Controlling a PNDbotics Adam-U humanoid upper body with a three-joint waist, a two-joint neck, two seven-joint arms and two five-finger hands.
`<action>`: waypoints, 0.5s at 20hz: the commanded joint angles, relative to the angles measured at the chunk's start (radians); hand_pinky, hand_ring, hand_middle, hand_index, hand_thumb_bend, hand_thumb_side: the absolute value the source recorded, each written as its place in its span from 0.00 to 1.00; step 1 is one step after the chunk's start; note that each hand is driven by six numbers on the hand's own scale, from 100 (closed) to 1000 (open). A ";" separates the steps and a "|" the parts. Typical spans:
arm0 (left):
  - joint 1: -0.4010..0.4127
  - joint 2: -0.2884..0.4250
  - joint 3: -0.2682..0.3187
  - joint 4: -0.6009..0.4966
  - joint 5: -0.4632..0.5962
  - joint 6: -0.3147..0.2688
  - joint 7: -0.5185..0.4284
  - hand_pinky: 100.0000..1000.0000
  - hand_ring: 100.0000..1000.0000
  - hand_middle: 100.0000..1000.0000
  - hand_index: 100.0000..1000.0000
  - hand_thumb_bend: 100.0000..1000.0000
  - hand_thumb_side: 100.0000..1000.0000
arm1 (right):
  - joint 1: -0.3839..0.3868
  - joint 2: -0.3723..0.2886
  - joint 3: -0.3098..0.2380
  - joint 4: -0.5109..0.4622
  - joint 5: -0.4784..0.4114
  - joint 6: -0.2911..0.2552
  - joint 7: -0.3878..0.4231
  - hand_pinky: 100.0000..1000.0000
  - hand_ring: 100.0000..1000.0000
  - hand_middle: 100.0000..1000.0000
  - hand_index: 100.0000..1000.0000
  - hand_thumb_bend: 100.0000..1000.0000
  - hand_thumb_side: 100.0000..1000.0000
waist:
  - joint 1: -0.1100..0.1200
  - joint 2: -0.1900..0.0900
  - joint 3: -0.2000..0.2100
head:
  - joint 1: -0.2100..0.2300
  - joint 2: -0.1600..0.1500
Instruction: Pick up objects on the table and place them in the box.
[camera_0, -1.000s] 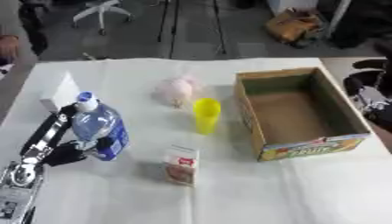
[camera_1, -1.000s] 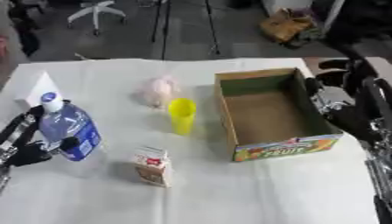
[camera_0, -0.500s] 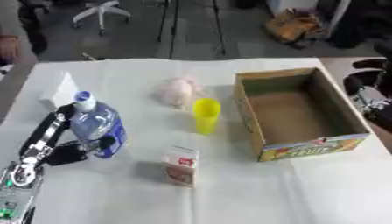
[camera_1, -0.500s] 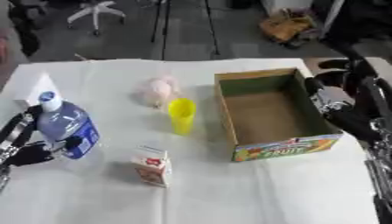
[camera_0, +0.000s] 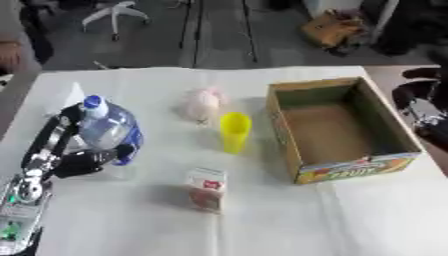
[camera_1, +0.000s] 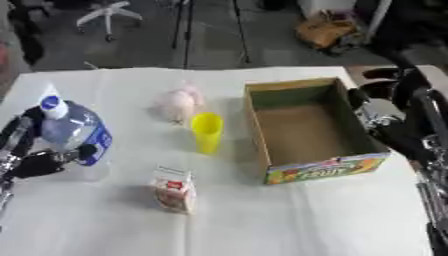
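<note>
Nearest the camera, a small carton (camera_0: 206, 189) with a red and white face stood upright on the white table (camera_0: 262, 225), apart from everything else. To its left, the left hand (camera_0: 68, 150) had its fingers and thumb curled round a clear water bottle (camera_0: 107, 130) with a blue label and blue cap; the bottle stood slightly tilted, its base at or just above the cloth, which I could not tell. At mid-table, a yellow cup (camera_0: 234, 131) stood upright, just beside the left wall of the open cardboard box (camera_0: 302, 150), whose interior showed only bare brown floor. A pale pink soft object (camera_0: 203, 102) lay just beyond the cup. The right hand (camera_1: 394, 125) hung beside the box's right wall, holding nothing; whether its fingers were relaxed or curled I could not tell.
</note>
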 joint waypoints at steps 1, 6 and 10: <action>-0.053 0.040 -0.029 -0.047 0.047 0.014 0.027 0.44 0.70 0.44 0.65 0.15 0.25 | -0.009 -0.015 0.000 -0.008 -0.009 -0.002 0.005 0.73 0.68 0.71 1.00 0.37 0.33 | 0.002 -0.014 -0.006 | 0.000 0.007; -0.177 0.056 -0.119 -0.035 0.125 0.058 0.065 0.45 0.70 0.46 0.67 0.17 0.27 | -0.010 -0.015 0.004 -0.009 -0.012 -0.003 0.008 0.73 0.68 0.71 1.00 0.37 0.33 | 0.001 -0.018 -0.018 | 0.002 0.007; -0.272 0.056 -0.167 0.032 0.187 0.068 0.062 0.45 0.70 0.46 0.67 0.17 0.28 | -0.012 -0.014 0.004 -0.009 -0.013 -0.004 0.009 0.73 0.68 0.71 1.00 0.37 0.33 | -0.002 -0.018 -0.023 | 0.001 0.007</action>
